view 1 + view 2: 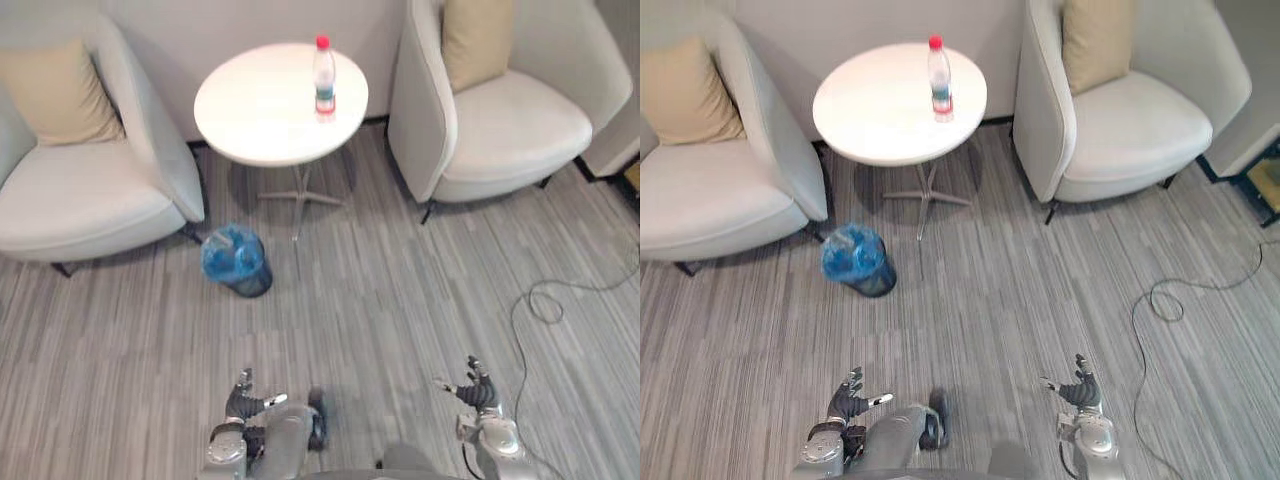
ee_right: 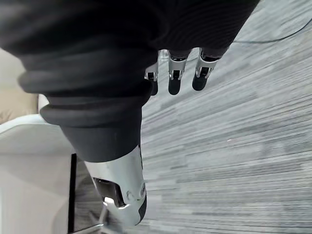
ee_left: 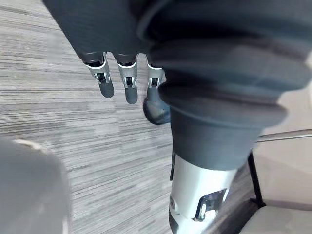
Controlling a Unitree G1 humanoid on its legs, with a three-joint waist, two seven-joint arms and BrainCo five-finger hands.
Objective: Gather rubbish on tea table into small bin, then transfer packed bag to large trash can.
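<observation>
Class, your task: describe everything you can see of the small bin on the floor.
The small bin is a dark, round container lined with a crinkled blue plastic bag, which puffs up over the rim and hides the inside. It stands on the grey striped floor, by the front corner of the left armchair and in front of the round white table. Whether it touches the chair cannot be told.

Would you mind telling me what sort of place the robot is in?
Likely a lounge or waiting area: the left armchair and right armchair flank a round white table bearing a water bottle, with a blue-lined small bin nearby.
</observation>
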